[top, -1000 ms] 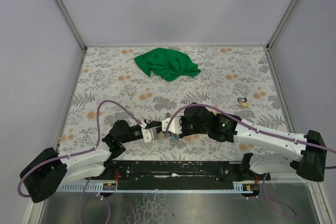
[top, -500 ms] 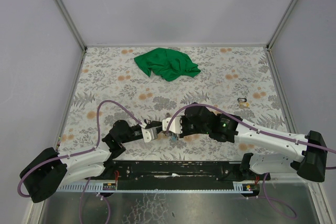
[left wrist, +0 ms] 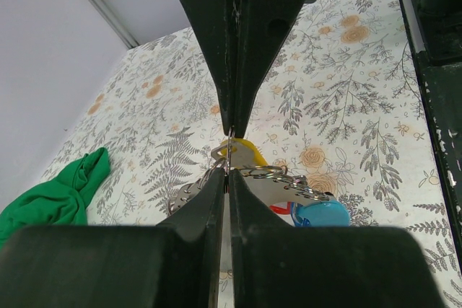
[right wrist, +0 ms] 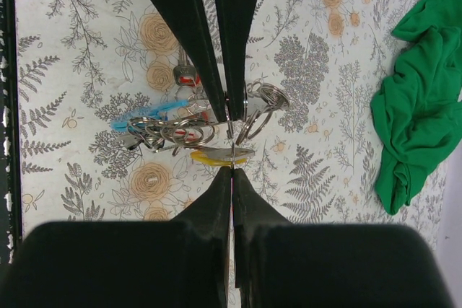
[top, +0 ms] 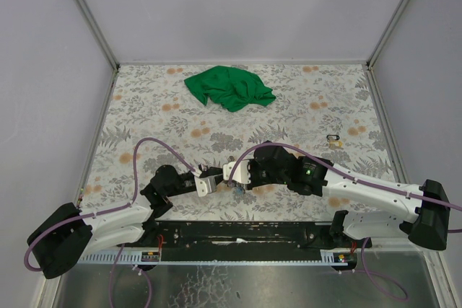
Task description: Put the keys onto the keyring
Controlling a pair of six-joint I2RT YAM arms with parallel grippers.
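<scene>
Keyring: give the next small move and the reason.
Likely keep the left gripper still and ease the right gripper sideways to part the keyring coil: both are shut on its thin metal, and the blue-tagged key lies against the rings.

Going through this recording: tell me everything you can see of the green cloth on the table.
The green cloth is bright green fabric, soft-looking and matte, crumpled into a loose bunch with deep folds instead of being spread flat. Its outline is irregular, wider than it is deep in the top view. It lies on the floral-patterned table near the far edge, roughly midway across. Only the table touches it.
</scene>
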